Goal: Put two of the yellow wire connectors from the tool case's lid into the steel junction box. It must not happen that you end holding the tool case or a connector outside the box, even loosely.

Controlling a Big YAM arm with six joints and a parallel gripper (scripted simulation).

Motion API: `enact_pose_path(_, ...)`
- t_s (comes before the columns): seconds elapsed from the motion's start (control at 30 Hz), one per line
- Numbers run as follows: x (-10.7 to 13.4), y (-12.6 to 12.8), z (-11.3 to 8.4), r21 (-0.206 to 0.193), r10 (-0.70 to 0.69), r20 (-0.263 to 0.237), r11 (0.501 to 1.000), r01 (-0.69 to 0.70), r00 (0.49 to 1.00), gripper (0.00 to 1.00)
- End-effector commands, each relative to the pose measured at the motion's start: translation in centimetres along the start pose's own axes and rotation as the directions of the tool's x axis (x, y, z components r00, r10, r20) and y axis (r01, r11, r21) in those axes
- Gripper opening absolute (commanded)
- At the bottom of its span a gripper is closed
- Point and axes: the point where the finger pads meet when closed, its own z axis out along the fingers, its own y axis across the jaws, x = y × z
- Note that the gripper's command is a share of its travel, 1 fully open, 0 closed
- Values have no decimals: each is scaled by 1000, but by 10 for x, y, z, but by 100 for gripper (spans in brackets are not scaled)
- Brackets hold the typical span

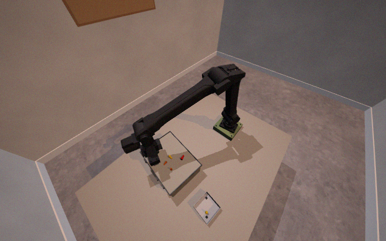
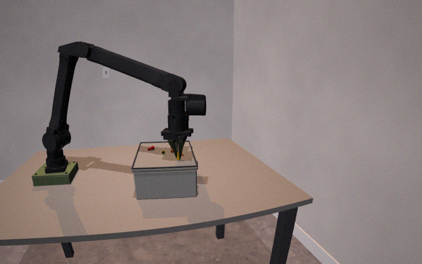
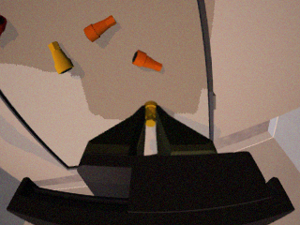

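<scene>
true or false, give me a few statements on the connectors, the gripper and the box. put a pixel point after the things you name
The black parallel gripper [image 2: 178, 158] [image 3: 150, 111] is shut on a yellow wire connector [image 2: 178, 155] [image 3: 150, 114]. True.
The open steel junction box [image 1: 200, 215] holds two red connectors. False: one yellow connector [image 1: 206, 212] is in it.
Two orange wire connectors [image 1: 165, 162] [image 3: 99, 28] lie on the grey tool case's lid [image 1: 170, 182] [image 2: 149, 161]. True.
The red wire connector [image 1: 182, 157] [image 2: 150, 148] lies on the green base plate [image 1: 218, 129] [image 2: 51, 180]. False: it lies on the lid.
</scene>
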Motion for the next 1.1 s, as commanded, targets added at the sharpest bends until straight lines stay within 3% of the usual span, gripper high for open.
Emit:
enact_pose_path(0.0,-7,4,15,-27,-26,3,999,26,1000,9)
enact_pose_path(0.17,-7,4,7,-28,-25,3,999,25,1000,9)
enact_pose_path(0.4,-6,-10,-47,31,-24,3,999,24,1000,9)
enact_pose_path(0.57,-5,-12,-52,43,-23,3,999,23,1000,9)
enact_pose_path(0.93,-2,-13,-89,49,-17,2,999,17,1000,9)
enact_pose_path(1.07,0,-14,-87,37,-14,2,999,14,1000,9)
